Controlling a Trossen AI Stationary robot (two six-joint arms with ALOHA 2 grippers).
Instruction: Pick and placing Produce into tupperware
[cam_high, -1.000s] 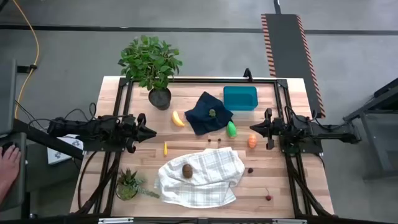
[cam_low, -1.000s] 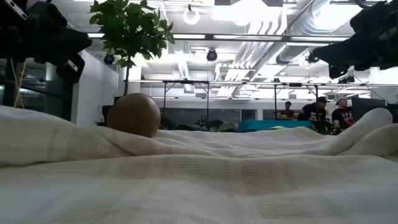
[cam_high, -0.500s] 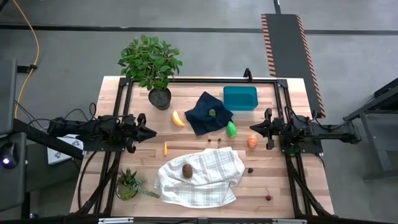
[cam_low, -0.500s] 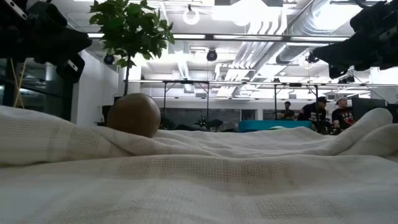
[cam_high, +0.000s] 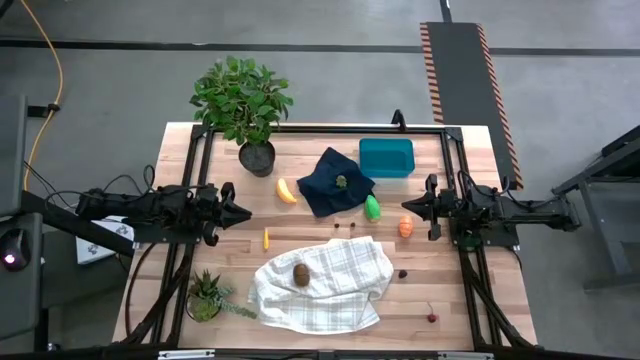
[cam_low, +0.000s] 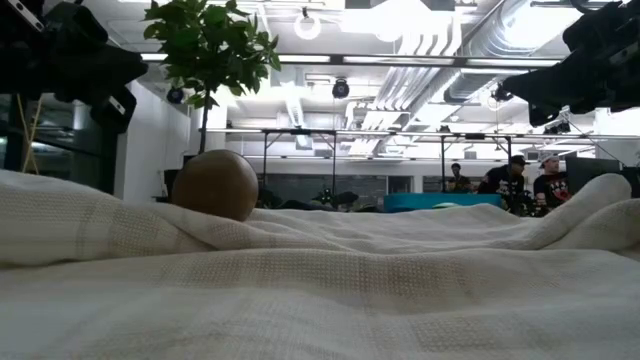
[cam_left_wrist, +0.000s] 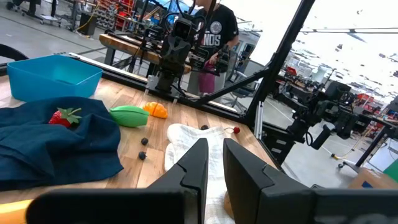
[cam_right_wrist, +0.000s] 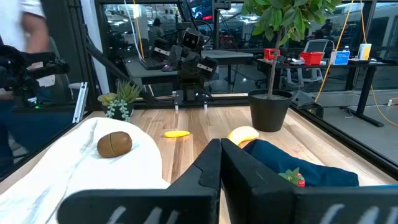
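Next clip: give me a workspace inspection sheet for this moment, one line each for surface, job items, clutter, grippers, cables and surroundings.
Surface: wooden table inside a black frame.
Job's things: teal tupperware holds nothing; banana beside the navy cloth, a strawberry on that cloth; green piece and orange piece near the right gripper; kiwi on the white checked towel; cherries at the near edge.
Clutter: large potted plant, small succulent.
Grippers: left gripper and right gripper both shut, holding nothing.
Cables: yellow cable on the floor.
Surroundings: person beyond the table.
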